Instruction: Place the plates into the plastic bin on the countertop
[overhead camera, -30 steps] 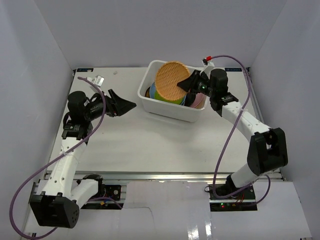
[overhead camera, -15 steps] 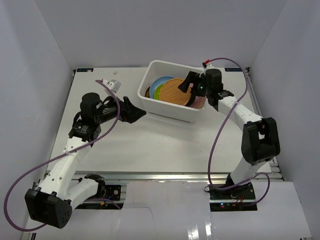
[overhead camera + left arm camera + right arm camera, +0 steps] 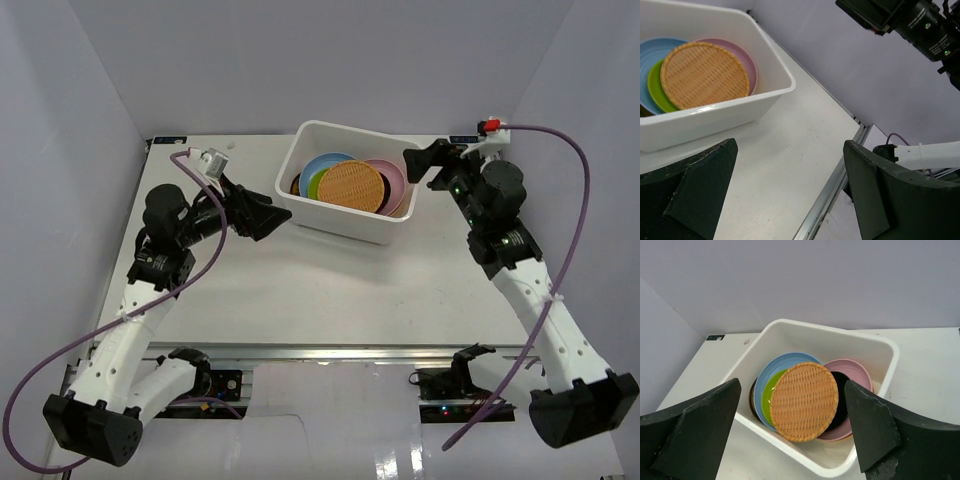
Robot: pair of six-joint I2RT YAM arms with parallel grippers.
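Observation:
The white plastic bin (image 3: 345,225) stands at the back of the countertop (image 3: 300,290). Inside it the orange woven plate (image 3: 352,186) lies on top of the blue plate (image 3: 322,165), the lime green plate (image 3: 318,184) and the pink plate (image 3: 392,178). A black plate (image 3: 842,400) shows beneath the woven plate (image 3: 804,401). My right gripper (image 3: 420,165) hovers open and empty just right of the bin's far corner. My left gripper (image 3: 275,222) is open and empty, close to the bin's left front wall (image 3: 715,117).
White enclosure walls close in the left, back and right sides. A metal rail (image 3: 330,350) runs along the counter's front edge. Purple cables loop from both arms. The right arm's wrist (image 3: 910,20) shows high in the left wrist view.
The right gripper opened and let go of the woven plate, which tipped flat onto the stack in the bin. The right arm pulled back to the right. The left gripper edged toward the bin.

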